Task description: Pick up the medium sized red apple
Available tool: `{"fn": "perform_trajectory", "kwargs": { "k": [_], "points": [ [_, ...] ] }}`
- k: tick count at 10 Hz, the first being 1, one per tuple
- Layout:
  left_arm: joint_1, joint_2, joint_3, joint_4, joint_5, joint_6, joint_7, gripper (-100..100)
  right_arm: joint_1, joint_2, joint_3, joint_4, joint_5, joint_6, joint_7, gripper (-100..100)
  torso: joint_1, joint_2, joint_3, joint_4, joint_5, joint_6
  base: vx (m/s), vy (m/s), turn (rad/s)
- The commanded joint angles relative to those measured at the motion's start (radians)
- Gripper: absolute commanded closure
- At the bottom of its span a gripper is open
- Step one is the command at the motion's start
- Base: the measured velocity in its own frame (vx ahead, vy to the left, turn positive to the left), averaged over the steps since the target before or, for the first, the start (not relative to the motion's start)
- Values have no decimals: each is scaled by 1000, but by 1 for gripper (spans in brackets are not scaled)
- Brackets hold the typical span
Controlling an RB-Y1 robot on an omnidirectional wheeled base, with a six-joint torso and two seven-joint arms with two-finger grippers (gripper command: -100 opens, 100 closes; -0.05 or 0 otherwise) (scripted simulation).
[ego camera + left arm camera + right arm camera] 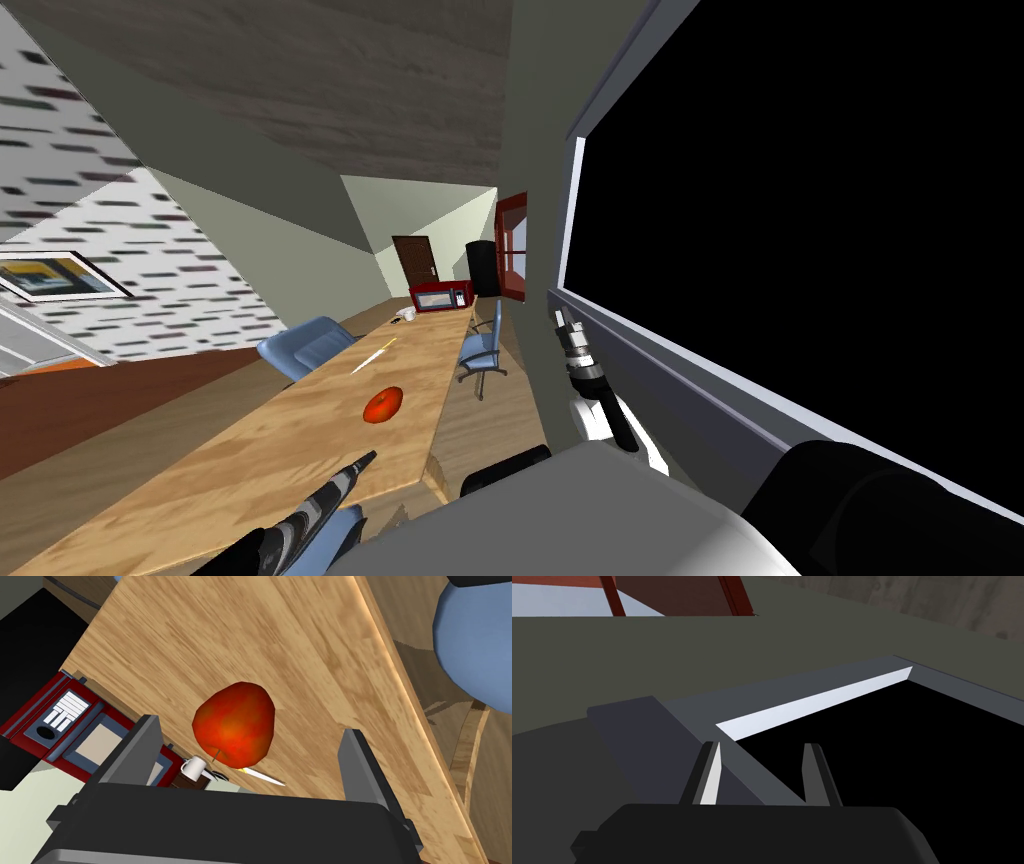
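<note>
A red apple [382, 404] [234, 725] lies on the long wooden table [250, 450] [260, 636], near its right edge in the head view. My left gripper [365, 458] [247, 751] hovers just short of the apple, open. Its two fingers [135, 748] stand wide on either side of the apple's line without touching it. My right gripper [562, 318] [762, 773] is held up beside a grey window frame, open and with nothing between its fingers.
Beyond the apple a knife [373, 356] [262, 776], a white mug [405, 314] [194, 767] and a red microwave [441, 296] [70, 721] sit on the table. Blue chairs [305, 345] [483, 350] [475, 641] flank it. A black area [820, 220] lies at the right.
</note>
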Motion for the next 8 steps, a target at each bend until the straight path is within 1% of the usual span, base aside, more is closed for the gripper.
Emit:
{"fn": "perform_trajectory", "kwargs": {
  "k": [1,2,3,4,5,6,7,8],
  "points": [
    [-8,6,-5,19,5,30,-7,-100,0,0,0,0,0,0,0,0,0,0,0,0,0,0,124,6,-22],
    [-11,33,6,32,28,72,-10,-100,0,0,0,0,0,0,0,0,0,-1,-1,-1,0,0,143,0,-44],
    [-15,58,18,44,49,100,-13,-100,0,0,0,0,0,0,0,0,-1,-3,-2,-1,0,0,236,-22,-47],
    [-15,58,18,44,49,118,-13,-100,1,0,1,0,0,0,0,0,-2,-8,-5,-2,0,0,193,-7,-14],
    [-18,80,29,55,69,144,-16,-100,1,1,1,0,0,0,0,0,-4,-9,-6,-2,0,-1,170,-10,-9],
    [-18,80,29,55,69,164,-16,-100,1,1,1,0,0,0,0,0,-5,-9,-5,-2,-1,0,123,9,-6],
    [-23,100,40,66,87,199,-18,-100,1,1,1,0,0,0,0,0,-4,-6,-4,-2,0,-1,141,20,-7],
    [-23,100,40,66,87,202,-18,-100,1,1,1,0,0,0,0,0,-3,-7,-4,-1,0,-1,120,7,-4]
  ]
}}
